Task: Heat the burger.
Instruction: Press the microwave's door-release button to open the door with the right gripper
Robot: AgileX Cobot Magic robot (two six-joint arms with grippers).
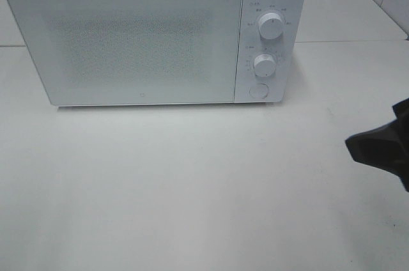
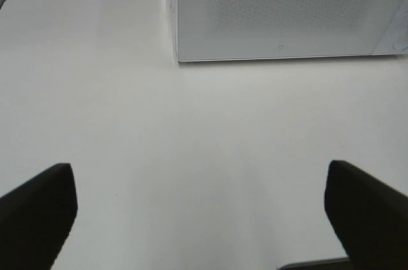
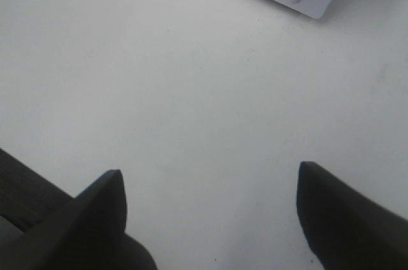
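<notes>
Burger position: cannot tell. Left gripper (image 2: 199, 167), right gripper (image 3: 210, 170) hovering spread wide, empty, over table (image 1: 192, 188) near microwave (image 1: 128, 41).

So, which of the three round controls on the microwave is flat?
The lowest one, a flat button; the top knob and middle knob above it stick out.

The table (image 1: 192, 188) offers a broad bare stretch in front of the microwave (image 1: 128, 41) — passable from either side. The microwave's body walls off the back, and its shut door (image 1: 121, 41) bars the cavity. At the right edge the right gripper (image 3: 210, 177) intrudes slightly.
</notes>
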